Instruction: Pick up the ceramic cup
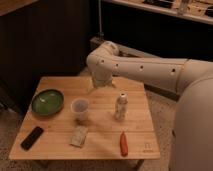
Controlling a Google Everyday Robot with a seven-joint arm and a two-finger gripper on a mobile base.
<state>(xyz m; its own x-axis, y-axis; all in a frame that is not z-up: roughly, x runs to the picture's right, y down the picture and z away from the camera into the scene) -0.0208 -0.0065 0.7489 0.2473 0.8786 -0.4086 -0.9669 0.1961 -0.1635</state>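
Camera view, single frame.

- Arm (150,70): white, entered from the right of the frame and reached left over the far side of the table (137,127). Its bend sat above centre.
- Gripper (98,85): hung below that bend, pointing down over the back part of the table top, just above centre of the frame. It was open. Nothing was seen in its grasp.
- Cup (80,107): small, pale, round. It stood upright on the table, left of centre, below and slightly left of the gripper and apart from it.
- Green bowl (48,102): wide, on the left part of the table, just beside the cup on its left, not touching.
- White bottle (120,106): upright, right of the cup, with bare wood between them.
- Pale packet (79,136): lay flat, near the front edge, directly below the cup in the frame.
- Black flat object (32,137): lay at the lower left corner of the table.
- Red-orange object (123,143): lay near the front edge, below the bottle.
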